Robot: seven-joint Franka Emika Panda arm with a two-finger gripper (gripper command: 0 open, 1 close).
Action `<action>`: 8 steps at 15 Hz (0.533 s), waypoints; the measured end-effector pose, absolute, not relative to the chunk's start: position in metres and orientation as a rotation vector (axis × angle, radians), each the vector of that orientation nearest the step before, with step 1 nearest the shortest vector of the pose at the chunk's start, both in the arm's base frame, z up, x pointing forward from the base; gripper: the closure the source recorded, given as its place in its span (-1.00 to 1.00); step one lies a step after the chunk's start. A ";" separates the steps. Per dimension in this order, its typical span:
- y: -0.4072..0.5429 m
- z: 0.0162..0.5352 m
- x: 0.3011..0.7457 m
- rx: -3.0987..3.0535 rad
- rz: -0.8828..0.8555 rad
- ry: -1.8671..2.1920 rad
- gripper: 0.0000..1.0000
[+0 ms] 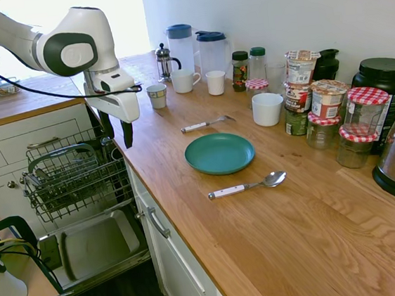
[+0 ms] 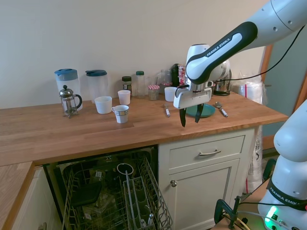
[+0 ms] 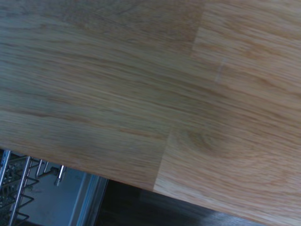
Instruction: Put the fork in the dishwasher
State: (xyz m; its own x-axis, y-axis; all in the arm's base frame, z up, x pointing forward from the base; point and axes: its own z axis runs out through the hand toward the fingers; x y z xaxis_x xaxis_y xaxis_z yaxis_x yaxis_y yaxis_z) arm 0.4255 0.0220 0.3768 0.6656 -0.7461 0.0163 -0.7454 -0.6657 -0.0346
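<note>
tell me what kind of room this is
Almost certainly a home kitchen. A long wooden counter carries mugs, jars and a coffee press, white cabinets with metal handles sit under it, and an open dishwasher shows its wire racks.

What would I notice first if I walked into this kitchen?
Probably the big white robot arm, its gripper hanging open and empty over the counter's front edge. Right below it the dishwasher stands open with its grey wire rack pulled out. On the wooden counter a teal plate sits between a white-handled fork on its coffee-press side and a spoon on its other side.
</note>
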 end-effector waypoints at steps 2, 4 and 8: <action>0.022 0.376 0.426 -2.853 -0.050 1.270 -1.00; 0.023 0.378 0.430 -2.842 -0.072 1.277 -1.00; 0.030 0.385 0.461 -2.778 -0.191 1.333 -1.00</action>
State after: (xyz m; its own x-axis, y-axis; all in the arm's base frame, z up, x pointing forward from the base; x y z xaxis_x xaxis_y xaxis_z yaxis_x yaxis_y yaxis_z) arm 0.4613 0.0301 0.3850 0.6197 -0.7799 0.0879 -0.7732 -0.6259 -0.1020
